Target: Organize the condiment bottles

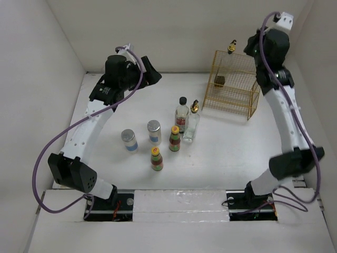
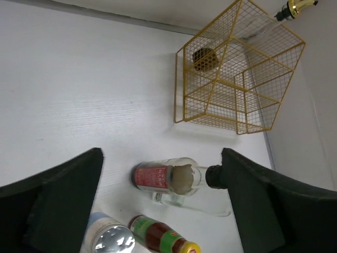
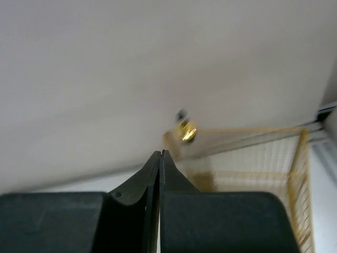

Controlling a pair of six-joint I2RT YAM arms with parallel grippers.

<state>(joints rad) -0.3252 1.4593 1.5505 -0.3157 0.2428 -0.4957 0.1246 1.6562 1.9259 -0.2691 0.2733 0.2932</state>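
Note:
Six condiment bottles stand mid-table: a black-capped bottle [image 1: 181,113] with a red-white label, a clear gold-capped bottle [image 1: 192,124], two yellow-capped bottles [image 1: 174,138] [image 1: 156,158] and two silver-lidded jars [image 1: 154,132] [image 1: 129,140]. A second gold-capped bottle [image 1: 231,47] stands in the yellow wire basket [image 1: 247,100], its cap above the rim. My left gripper [image 1: 151,74] is open and empty, high above and behind the group. My right gripper [image 1: 251,46] is shut and empty, just right of that cap. The left wrist view shows the black-capped bottle [image 2: 158,176] below the open fingers [image 2: 68,190].
The basket stands at the back right near the white walls. In the right wrist view the shut gripper [image 3: 160,154] points at the gold cap [image 3: 187,130] and the basket [image 3: 263,158]. White walls enclose the table on three sides.

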